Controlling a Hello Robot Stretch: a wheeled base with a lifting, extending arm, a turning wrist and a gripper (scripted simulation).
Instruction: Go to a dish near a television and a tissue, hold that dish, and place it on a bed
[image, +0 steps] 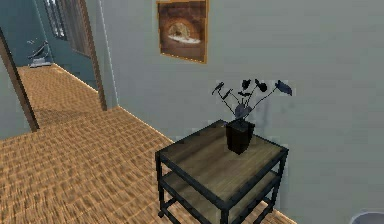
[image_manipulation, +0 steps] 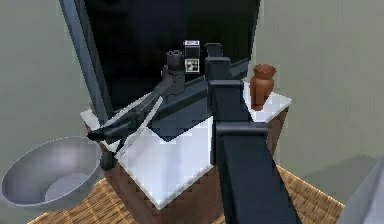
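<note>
1. One grey metal bowl (image_manipulation: 50, 178) hangs at the far end of the gripper (image_manipulation: 103, 138), low at the arm side view's left. It is off the white table top (image_manipulation: 170, 162) and rests on nothing, so the gripper holds it.
2. I cannot tell how the jaws are set. The thin fingers (image_manipulation: 125, 115) look the same either way.
3. A big dark television (image_manipulation: 170, 30) stands behind the table. A brown vase (image_manipulation: 263, 85) stands on the table's far corner, well apart from the bowl. The dark arm (image_manipulation: 240, 150) reaches over the table top.
4. I think the bowl is hard and stiff, and not very heavy. It looks smooth and shiny, so it may be slippery. It will not bend, but it could dent if it drops.
5. The rim is the best place to hold it, with one finger inside and one outside. The bowl seems to hang by one side of its rim, so it may tip or swing when the robot turns.
6. Ahead are a small wooden side table (image: 205, 160) with a black pot plant (image: 240, 125), a framed picture (image: 183, 30) on the wall and a doorway (image: 55, 50). I think the robot must now drive slowly to find the bed.
</note>
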